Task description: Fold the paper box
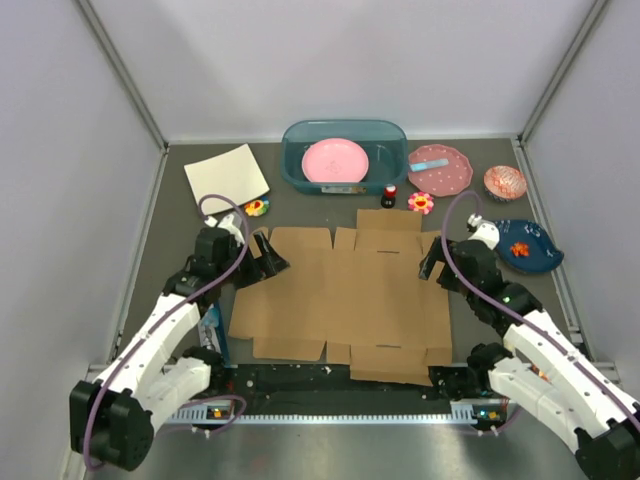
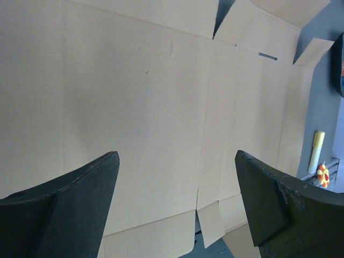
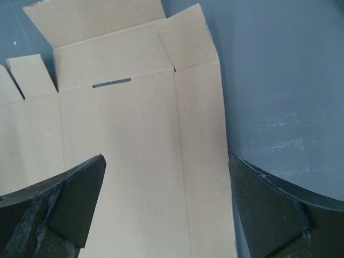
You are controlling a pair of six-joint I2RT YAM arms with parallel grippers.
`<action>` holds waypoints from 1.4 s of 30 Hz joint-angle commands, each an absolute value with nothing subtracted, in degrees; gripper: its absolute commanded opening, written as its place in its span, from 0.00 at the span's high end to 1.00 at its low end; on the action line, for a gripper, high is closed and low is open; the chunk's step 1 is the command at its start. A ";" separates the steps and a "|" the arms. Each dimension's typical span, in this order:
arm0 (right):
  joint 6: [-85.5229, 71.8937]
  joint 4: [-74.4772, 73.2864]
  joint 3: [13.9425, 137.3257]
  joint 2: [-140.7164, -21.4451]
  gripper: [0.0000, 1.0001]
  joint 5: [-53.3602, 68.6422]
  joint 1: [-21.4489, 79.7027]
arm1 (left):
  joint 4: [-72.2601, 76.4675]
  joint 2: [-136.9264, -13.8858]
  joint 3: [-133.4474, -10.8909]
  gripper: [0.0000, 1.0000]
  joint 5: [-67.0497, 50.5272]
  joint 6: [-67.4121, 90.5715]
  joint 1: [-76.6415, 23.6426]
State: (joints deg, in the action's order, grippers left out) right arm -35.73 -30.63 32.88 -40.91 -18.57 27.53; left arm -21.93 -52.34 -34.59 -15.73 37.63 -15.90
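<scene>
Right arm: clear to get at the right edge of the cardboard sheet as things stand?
Probably yes: the right gripper hovers open over the right edge of the paper box; nothing lies on that strip, and the blue plate sits off to the side.

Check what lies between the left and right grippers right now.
Only the paper box, lying flat and unfolded, spans the stretch from the left gripper to the right gripper; the top external view shows it.
</scene>
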 commanded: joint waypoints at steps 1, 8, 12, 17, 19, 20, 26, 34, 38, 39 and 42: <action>-36.03 -29.53 32.96 -42.71 0.01 -23.97 27.86 | -18.72 -48.96 -34.54 0.05 -18.45 37.00 -16.00; -37.79 -20.68 28.31 -50.97 0.02 -10.11 18.11 | -18.63 -45.62 -34.10 0.05 -23.81 33.75 -16.08; -38.23 -17.59 26.37 -52.12 0.02 -7.83 17.58 | -18.63 -44.82 -33.84 0.05 -25.05 33.05 -16.08; -38.41 -14.24 22.25 -52.73 0.06 -1.50 14.25 | -18.46 -44.13 -33.40 0.06 -26.63 33.49 -16.08; -38.49 -12.66 21.19 -52.74 0.09 1.73 13.28 | -18.54 -43.86 -33.13 0.06 -26.63 33.31 -16.08; -38.32 -12.48 20.75 -52.47 0.10 2.28 12.84 | -18.54 -43.77 -33.05 0.06 -26.63 33.31 -16.08; -38.14 -10.46 19.96 -54.49 0.26 5.79 12.66 | -17.67 -44.21 -32.35 0.06 -27.16 34.63 -16.08; -36.92 -9.05 18.98 -53.00 0.56 9.31 12.66 | -16.52 -44.65 -31.29 0.06 -26.81 35.60 -16.08; -36.21 -8.79 19.34 -53.79 0.70 10.81 12.66 | -16.70 -44.74 -31.81 0.06 -26.89 35.77 -16.08; -35.95 -8.88 19.42 -53.70 0.73 11.16 12.74 | -16.87 -44.82 -32.08 0.06 -26.81 35.60 -16.08; -35.25 -11.41 20.47 -51.61 0.80 11.16 12.66 | -17.93 -44.30 -33.04 0.06 -26.11 35.07 -16.08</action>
State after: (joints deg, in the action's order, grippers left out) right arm -36.60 -11.51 18.72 -53.95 9.50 12.95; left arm -19.57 -44.88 -31.59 -26.13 35.48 -15.92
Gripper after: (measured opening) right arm 0.223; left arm 0.938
